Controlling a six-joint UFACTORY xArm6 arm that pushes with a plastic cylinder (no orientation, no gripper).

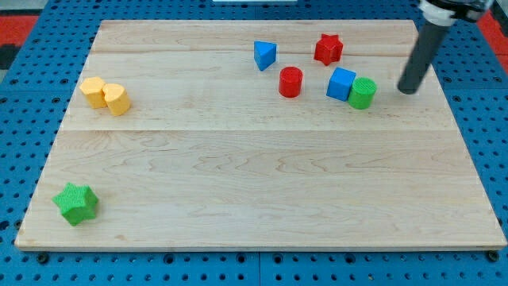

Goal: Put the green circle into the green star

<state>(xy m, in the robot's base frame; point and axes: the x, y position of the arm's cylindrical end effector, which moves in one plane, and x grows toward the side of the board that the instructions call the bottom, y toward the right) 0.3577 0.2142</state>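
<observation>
- camera view is showing the whole wooden tabletop [262,183], with my tip [408,90] resting near the view's top right, just to the right of the green circle [363,93] and apart from it by a small gap.
- the tool is only a straight dark rod; it has nothing to open or close, and it is holding nothing.
- the green circle is sitting in the upper right part of the board, touching the blue cube [341,83] on its left side.
- the green star [76,203] is lying far off at the view's bottom left corner, well apart from everything else.
- standing on the circle's right side is making sense, in my judgement, since a push from there is sending it leftward toward the star; the blue cube in the way is looking likely to be dragged along or to deflect the circle.
- the red cylinder [290,82], blue triangle [265,55] and red star [328,49] are clustering nearby at the top.
- two yellow blocks [105,95] are touching each other at the view's left.
</observation>
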